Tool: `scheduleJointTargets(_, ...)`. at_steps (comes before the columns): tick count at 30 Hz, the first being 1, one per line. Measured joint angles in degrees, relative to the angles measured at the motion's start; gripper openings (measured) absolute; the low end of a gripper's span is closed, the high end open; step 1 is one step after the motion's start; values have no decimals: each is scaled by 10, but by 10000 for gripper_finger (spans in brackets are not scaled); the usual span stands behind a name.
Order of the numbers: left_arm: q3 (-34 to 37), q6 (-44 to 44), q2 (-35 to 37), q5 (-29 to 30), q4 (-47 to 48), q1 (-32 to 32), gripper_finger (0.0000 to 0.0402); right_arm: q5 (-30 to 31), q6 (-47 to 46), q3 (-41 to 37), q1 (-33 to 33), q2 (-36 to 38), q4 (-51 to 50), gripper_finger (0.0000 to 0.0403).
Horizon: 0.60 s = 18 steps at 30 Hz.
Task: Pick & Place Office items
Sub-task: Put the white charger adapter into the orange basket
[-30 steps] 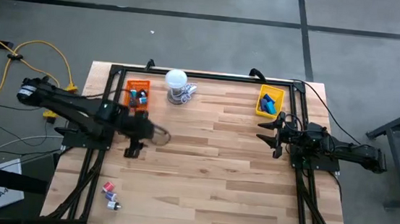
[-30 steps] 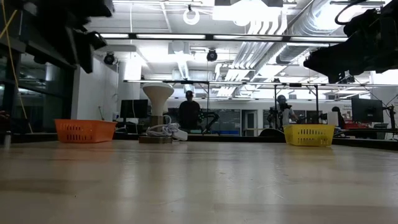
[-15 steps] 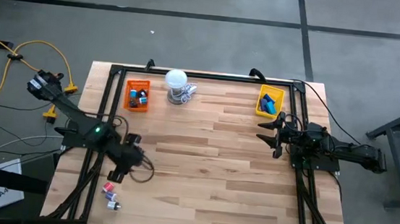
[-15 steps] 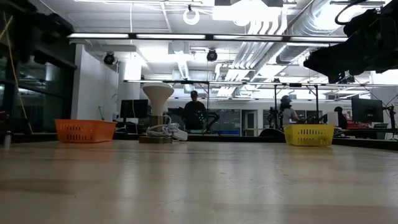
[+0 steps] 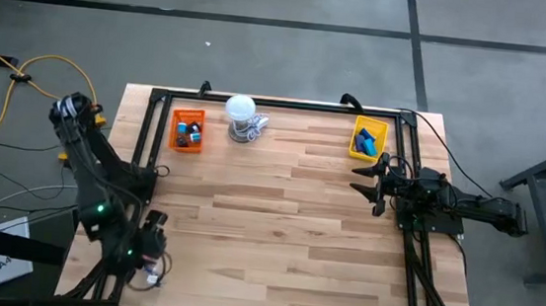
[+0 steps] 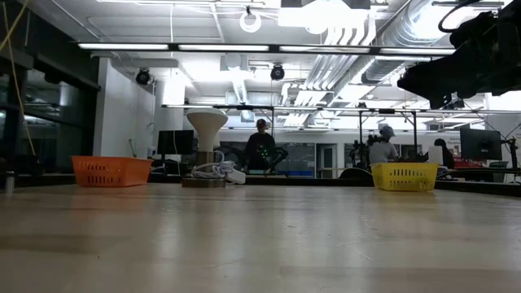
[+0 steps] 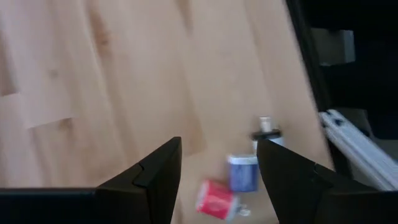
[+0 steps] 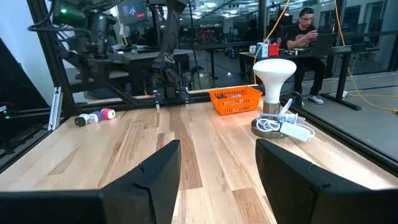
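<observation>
Three small office items lie near the table's near left corner: a red piece [image 7: 214,199], a blue piece [image 7: 242,173] and a small white-and-black piece [image 7: 266,127]. My left gripper [image 5: 153,249] hovers open just above them [image 7: 217,149], touching nothing. In the high view it covers most of them; one bit [image 5: 154,279] shows. More items sit inside the orange tray [image 5: 188,129] and the yellow tray [image 5: 368,139]. My right gripper [image 5: 365,178] waits open near the right edge, below the yellow tray [image 8: 217,149].
A white round-topped object with a coiled cord [image 5: 241,118] stands at the far edge between the trays. A black frame [image 5: 144,152] runs along the table's sides. The table's middle is bare wood [image 5: 278,213]. People stand in the room beyond [image 6: 260,146].
My left arm has swung from beside the orange tray toward the table's near left corner and now hangs over the small items there. My right arm has kept still. A person in the room behind has shifted.
</observation>
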<state>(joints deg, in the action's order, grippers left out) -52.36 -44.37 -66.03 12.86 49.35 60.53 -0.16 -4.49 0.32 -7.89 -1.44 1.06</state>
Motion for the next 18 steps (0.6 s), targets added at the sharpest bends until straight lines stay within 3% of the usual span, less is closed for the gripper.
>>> scheduleJointTargets(6,-17,-7,-50,0,-27,46,202,0,0,0,0,0,0,195)
scheduleJointTargets(18,-85,-36,-153,-7,-20,75,202,0,0,0,0,0,0,195)
